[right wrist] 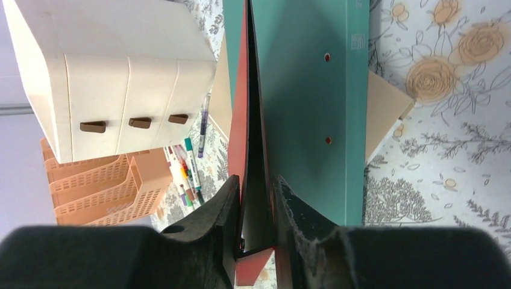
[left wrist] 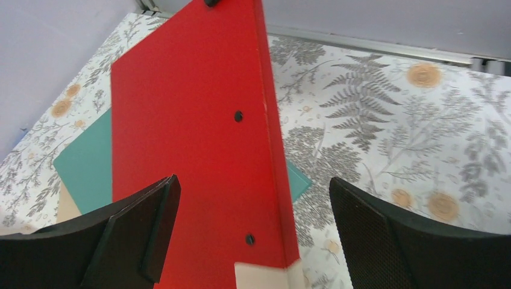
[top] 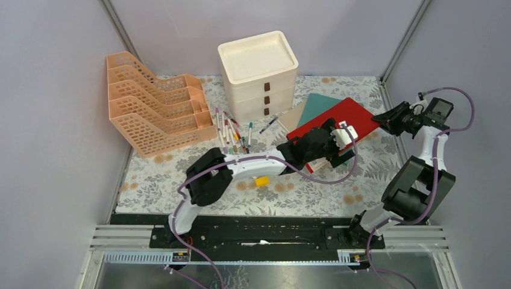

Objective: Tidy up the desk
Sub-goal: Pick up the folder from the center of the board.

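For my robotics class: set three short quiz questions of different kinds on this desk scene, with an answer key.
1. True or false: the right gripper is pinching an edge of the red folder.
2. Multiple choice: how many drawers does the cream drawer unit have? A two, B three, C five.
3. Fill the gap: the left gripper is over the red folder with its jaws ____.

Key: 1 true; 2 B; 3 open.
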{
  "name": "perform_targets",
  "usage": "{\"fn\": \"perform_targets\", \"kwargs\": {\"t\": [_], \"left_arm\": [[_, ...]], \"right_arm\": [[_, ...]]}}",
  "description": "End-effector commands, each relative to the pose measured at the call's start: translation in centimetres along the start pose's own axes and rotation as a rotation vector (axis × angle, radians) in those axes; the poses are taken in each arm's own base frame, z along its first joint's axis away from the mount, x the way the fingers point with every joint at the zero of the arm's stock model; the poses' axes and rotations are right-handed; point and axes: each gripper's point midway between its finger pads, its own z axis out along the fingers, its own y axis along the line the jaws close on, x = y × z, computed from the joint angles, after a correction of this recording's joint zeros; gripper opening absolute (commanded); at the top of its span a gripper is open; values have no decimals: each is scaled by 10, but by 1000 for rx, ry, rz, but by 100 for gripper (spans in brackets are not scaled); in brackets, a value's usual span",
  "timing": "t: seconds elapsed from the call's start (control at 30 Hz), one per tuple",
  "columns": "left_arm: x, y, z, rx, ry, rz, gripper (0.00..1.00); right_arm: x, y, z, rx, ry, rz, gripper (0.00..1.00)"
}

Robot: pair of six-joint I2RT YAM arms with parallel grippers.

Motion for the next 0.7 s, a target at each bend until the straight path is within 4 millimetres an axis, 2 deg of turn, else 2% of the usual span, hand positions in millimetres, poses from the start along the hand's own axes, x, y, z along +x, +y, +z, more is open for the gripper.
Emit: {"fn": "perform_targets", "kwargs": {"t": [0.0,0.13,0.27,0.4,0.47,0.5,0.57,0.67], "left_arm": [[-7,13,22,-130,7,84,99],[11,29,36,-282,95,162,97],[23,44,40,-381,155,235,95],[25,54,36,-438,178,283,81],[22,57,32,-464,181,291,71],[21,60,30,-475,181,293,61],[10,64,22,-502,161,281,37],[-6,71,7,-540,126,246,9]], "right_arm": [[9,13,-14,2,13,52,12],[8,24,-21,-11,10,45,12],[12,34,-26,-30,18,45,13],[15,44,-30,-50,19,31,13],[17,53,-32,-61,16,6,14],[17,58,-33,-73,15,-6,14],[18,69,-35,-96,18,-24,14],[16,82,-36,-115,14,-58,14]]}}
